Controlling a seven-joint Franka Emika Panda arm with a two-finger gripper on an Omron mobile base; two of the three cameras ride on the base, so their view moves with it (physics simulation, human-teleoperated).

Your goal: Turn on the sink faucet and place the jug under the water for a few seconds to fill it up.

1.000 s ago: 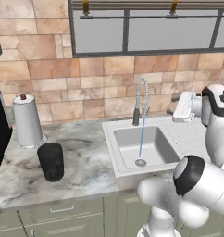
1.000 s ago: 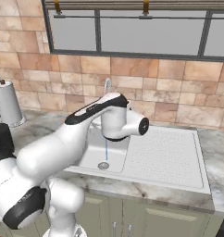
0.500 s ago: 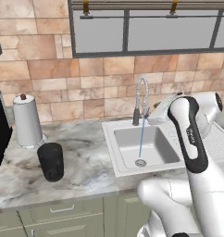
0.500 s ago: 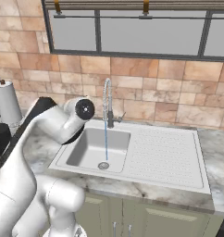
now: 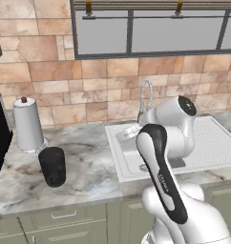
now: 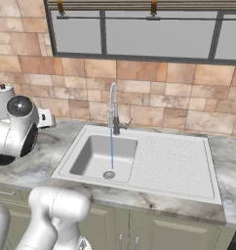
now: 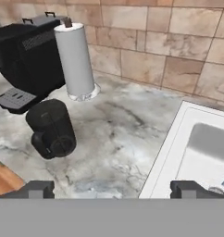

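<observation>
- The gripper (image 7: 113, 189) is wide open and holds nothing.
- The jug (image 7: 51, 127) is a black round cup with a loop handle.
- It stands on the counter (image 7: 118, 139), near the paper towel roll (image 7: 75, 60).
- Water (image 6: 111, 151) runs from the faucet (image 6: 112, 107) into the white sink (image 6: 86, 156).

The jug (image 5: 52, 165) stands left of the sink (image 5: 118, 143) (on the counter (image 5: 89, 167)).

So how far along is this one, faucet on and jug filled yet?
Done: the sink faucet is on, with the water streaming into the sink. In hand: the open gripper, holding nothing, faces the jug. Left: the jug stands on the counter beside the paper towel roll; it needs grasping and holding under the stream.
</observation>
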